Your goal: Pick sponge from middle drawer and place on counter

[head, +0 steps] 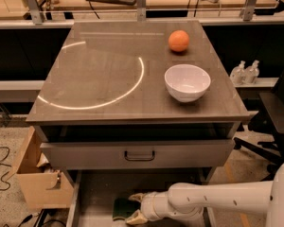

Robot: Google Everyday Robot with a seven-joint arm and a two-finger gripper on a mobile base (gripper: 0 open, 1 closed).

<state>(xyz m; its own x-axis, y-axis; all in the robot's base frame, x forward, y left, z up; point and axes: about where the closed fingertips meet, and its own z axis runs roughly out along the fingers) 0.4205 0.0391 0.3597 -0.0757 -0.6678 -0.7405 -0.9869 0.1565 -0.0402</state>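
The sponge [119, 208], dark green on top, lies on the floor of the open middle drawer [97, 193] at the bottom of the view. My gripper [134, 207] reaches in from the right on a white arm, low inside the drawer. It is open, with one fingertip above and one below the sponge's right end. The arm hides the right part of the sponge. The counter [104, 70], glossy grey-brown with a bright light arc, lies above the drawers.
An orange ball [179, 40] and a white bowl [187, 82] sit on the right side of the counter. A drawer front with a dark handle [139, 155] overhangs the open drawer. A cardboard box [35, 183] stands at the left and a black chair [274, 122] at the right.
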